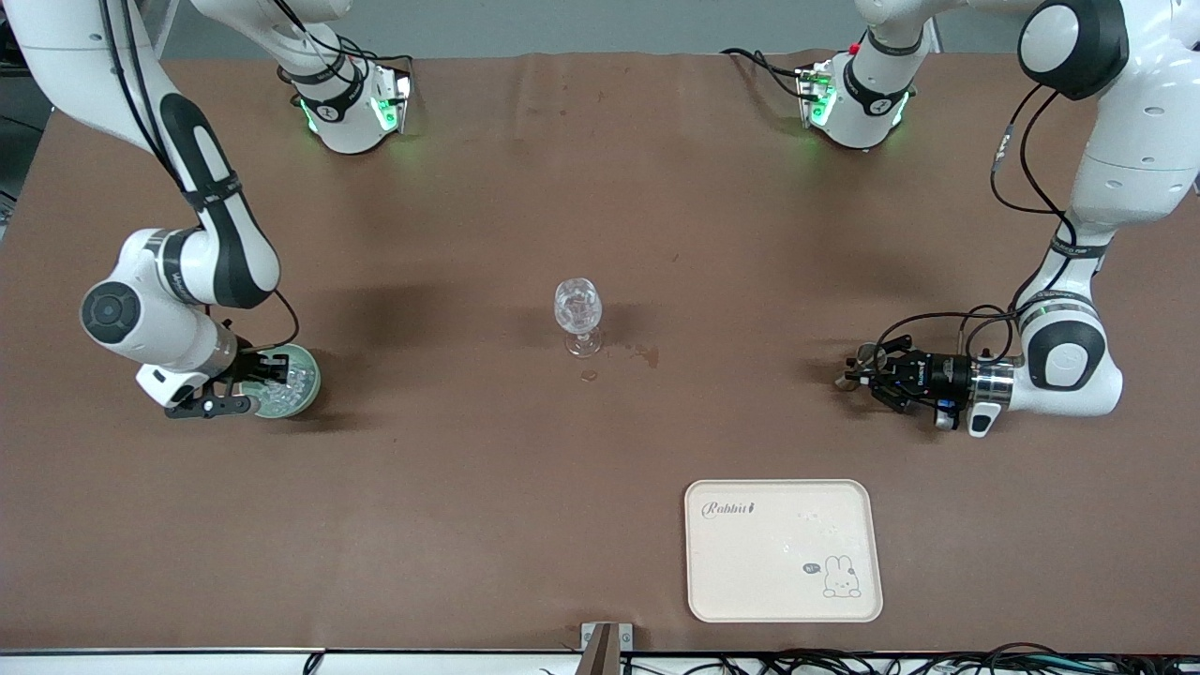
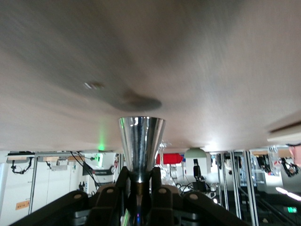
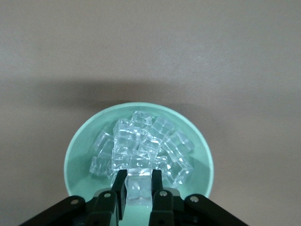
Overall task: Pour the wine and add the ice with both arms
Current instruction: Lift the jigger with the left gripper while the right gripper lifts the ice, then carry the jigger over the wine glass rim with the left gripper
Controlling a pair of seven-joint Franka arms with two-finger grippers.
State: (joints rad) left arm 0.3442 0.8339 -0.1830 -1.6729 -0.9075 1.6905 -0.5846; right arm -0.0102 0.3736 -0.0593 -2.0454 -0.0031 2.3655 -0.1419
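Observation:
A clear stemmed glass [image 1: 577, 311] stands at the table's middle. Toward the right arm's end, a mint-green bowl [image 1: 306, 392] holds a heap of ice [image 1: 294, 378]. My right gripper [image 1: 269, 368] reaches down into this bowl. In the right wrist view, the right gripper [image 3: 139, 181] is shut on one ice cube [image 3: 139, 188] at the edge of the ice pile [image 3: 146, 139] in the bowl [image 3: 77, 153]. Toward the left arm's end, my left gripper [image 1: 867, 368] lies level, low over the table. It is shut on a shiny cone-shaped metal cup [image 2: 141, 139], held at its narrow waist. Wine is out of view.
A cream tray [image 1: 750, 572] with a rabbit print lies nearer the front camera than the glass, toward the left arm's end. Small wet spots [image 1: 647, 354] mark the brown cloth beside the glass's foot. Both arm bases stand along the table's back edge.

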